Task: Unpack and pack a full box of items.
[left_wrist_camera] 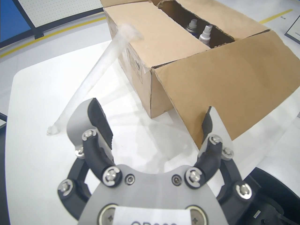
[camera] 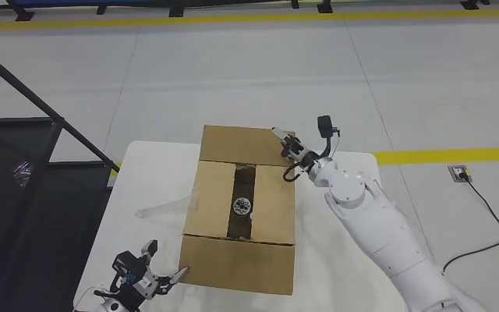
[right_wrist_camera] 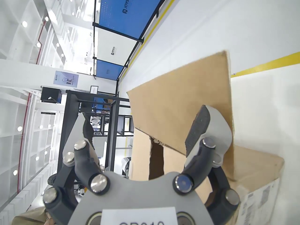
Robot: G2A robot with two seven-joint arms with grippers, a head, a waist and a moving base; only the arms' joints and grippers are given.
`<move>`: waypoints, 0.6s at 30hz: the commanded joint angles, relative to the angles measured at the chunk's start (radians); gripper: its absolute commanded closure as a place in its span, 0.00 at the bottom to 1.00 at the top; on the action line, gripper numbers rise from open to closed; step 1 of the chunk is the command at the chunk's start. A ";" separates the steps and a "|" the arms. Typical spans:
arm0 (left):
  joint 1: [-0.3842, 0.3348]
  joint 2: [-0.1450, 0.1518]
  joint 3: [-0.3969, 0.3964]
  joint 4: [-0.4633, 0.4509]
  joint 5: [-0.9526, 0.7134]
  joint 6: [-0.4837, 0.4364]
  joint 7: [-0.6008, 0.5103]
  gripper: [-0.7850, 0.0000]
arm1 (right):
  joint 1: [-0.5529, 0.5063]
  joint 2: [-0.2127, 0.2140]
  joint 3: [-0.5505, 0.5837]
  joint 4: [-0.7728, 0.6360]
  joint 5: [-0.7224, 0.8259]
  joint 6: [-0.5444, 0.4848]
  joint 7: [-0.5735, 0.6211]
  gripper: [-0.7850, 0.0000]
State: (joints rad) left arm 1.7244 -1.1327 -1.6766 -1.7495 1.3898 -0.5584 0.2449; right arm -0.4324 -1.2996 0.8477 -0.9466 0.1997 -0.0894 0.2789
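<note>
A brown cardboard box (camera: 269, 210) stands in the middle of the white table (camera: 148, 168). Its far flap (camera: 238, 144) and near flap (camera: 238, 265) are folded outward. The two side flaps lie almost flat, and the gap between them shows spray bottles (left_wrist_camera: 205, 35). My left gripper (camera: 166, 261) is open at the near flap's left corner, low over the table; in the left wrist view the left gripper (left_wrist_camera: 152, 118) has one finger at the flap edge (left_wrist_camera: 229, 90) and holds nothing. My right gripper (camera: 279, 132) is open at the far flap's right corner; in the right wrist view the right gripper (right_wrist_camera: 140, 127) faces that flap (right_wrist_camera: 182, 94).
A strip of clear tape (left_wrist_camera: 93, 78) hangs from the box's left side down to the table (camera: 164, 207). A black frame with netting (camera: 31, 195) stands left of the table. Bare tabletop lies left and right of the box.
</note>
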 commanded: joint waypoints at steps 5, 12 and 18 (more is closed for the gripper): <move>0.001 0.001 0.005 0.003 0.005 0.005 0.001 0.00 | 0.081 -0.056 -0.044 0.218 0.076 -0.057 0.063 0.00; 0.002 0.002 0.012 -0.004 0.005 0.016 0.015 0.00 | 0.115 -0.085 -0.017 0.322 0.168 -0.244 0.156 0.00; 0.010 0.003 0.005 -0.027 -0.003 0.020 0.045 0.00 | 0.086 -0.076 0.019 0.234 0.235 -0.336 0.392 0.00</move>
State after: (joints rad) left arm 1.7319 -1.1295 -1.6691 -1.7706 1.3867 -0.5411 0.2817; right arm -0.3390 -1.3771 0.8639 -0.6891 0.4189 -0.4258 0.6058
